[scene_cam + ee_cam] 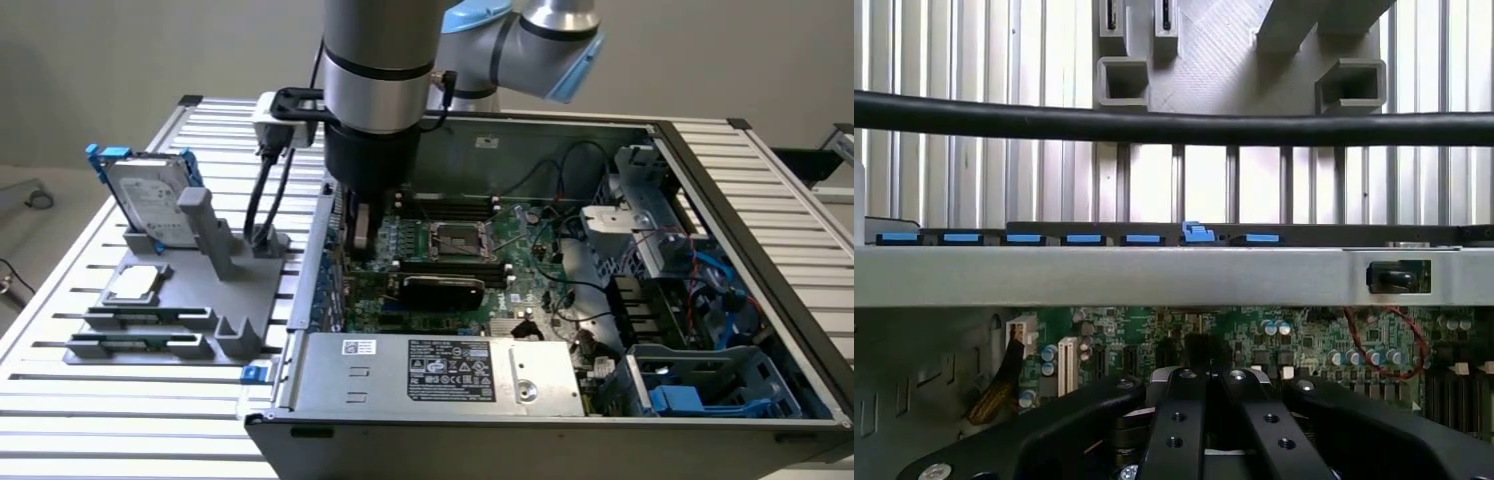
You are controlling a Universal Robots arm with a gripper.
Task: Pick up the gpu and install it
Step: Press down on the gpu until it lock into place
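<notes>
Black gpu [442, 290] sits on the green motherboard [461, 250] inside the case [747, 300]; gripper [1206, 420] fingers closed just beside it, install step, seating looks nearly done.
</notes>
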